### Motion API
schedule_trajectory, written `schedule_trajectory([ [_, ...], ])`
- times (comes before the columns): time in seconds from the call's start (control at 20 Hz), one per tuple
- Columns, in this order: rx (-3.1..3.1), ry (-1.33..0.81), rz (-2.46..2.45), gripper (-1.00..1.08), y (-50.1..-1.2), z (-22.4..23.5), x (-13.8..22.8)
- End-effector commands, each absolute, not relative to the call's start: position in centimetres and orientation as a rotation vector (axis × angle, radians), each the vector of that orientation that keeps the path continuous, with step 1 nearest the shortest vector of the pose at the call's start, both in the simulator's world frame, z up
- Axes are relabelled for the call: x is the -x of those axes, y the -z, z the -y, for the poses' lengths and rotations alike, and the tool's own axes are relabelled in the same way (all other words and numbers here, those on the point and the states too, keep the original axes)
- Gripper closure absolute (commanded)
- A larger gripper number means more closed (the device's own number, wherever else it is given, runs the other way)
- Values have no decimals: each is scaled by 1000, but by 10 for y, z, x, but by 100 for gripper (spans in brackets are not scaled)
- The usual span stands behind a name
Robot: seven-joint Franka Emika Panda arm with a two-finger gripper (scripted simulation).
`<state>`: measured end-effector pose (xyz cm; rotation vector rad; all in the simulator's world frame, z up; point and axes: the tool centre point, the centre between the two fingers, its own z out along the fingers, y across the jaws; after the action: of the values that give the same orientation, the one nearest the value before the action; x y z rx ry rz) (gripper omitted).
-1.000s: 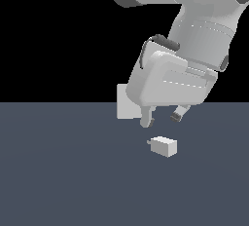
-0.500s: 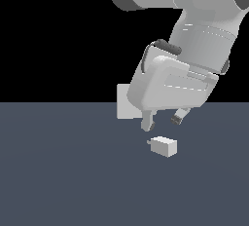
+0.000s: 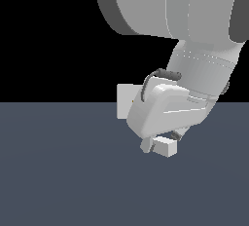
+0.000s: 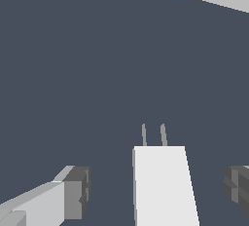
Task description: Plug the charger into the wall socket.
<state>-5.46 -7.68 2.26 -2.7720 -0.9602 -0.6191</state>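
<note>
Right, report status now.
Tool open, straddling charger, no contact. Charger on floor, prongs toward socket. Nothing in between.

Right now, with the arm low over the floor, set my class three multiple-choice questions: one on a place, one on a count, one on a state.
1. Where is the charger?
A. between the two fingers of the tool
B. already in the socket
C. behind the socket

2. How many prongs stick out of the charger?
A. one
B. two
C. four

3. How does the tool stand?
A. open, fingers apart from the charger
C. shut on the charger
B. out of sight

Answers:
1 A: the wrist view shows the block in the gap between the fingers.
2 B: two thin prongs show at its far end.
3 A: floor shows between each finger and the block.

The socket stands beyond, half hidden by the arm.
</note>
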Motion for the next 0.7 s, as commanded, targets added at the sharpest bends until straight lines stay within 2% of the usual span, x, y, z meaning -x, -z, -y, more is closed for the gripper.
schedule_trajectory([
  [0.0, 2772, 620, 961, -92, -15, 77, 54],
  [0.2, 2772, 620, 961, -92, -11, 77, 54],
  [0.25, 2772, 620, 961, 108, -11, 77, 54],
  [0.65, 2772, 620, 961, 108, -11, 77, 54],
])
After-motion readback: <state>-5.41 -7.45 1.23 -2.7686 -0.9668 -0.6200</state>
